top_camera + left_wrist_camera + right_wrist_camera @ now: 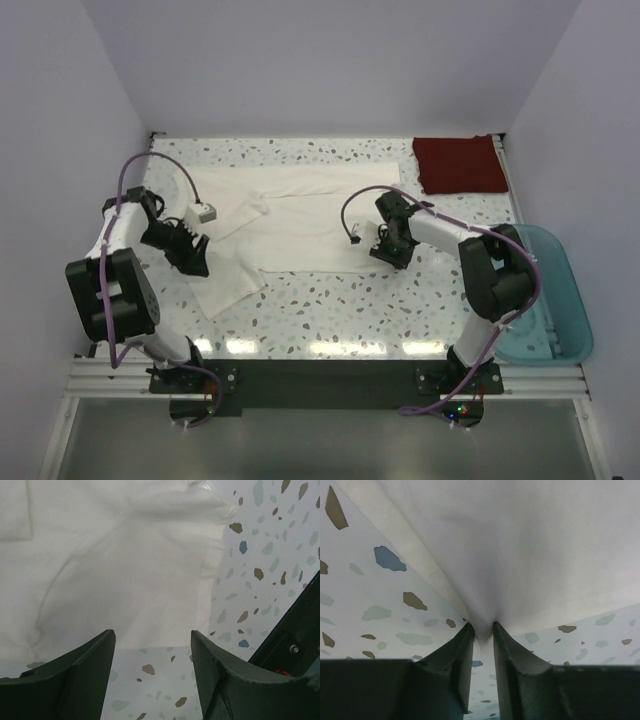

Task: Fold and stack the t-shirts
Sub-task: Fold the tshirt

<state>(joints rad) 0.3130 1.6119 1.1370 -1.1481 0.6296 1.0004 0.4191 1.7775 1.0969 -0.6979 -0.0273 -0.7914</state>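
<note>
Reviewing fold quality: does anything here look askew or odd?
The white t-shirt lies crooked, its near-left part splayed diagonally, and the right gripper pinches its edge into a tent. The dark red t-shirt sits neatly folded.

White shells, black joint blocks on left arm (105,290) and right arm (500,275). Carry looped purple cables (160,160). End in matte dark wedge fingers (80,672): left pincer (152,636), right pincer (481,626). Black bases (190,378); red and green lights (456,410) under the right one. Silver screw (295,649) in left wrist housing.
</note>
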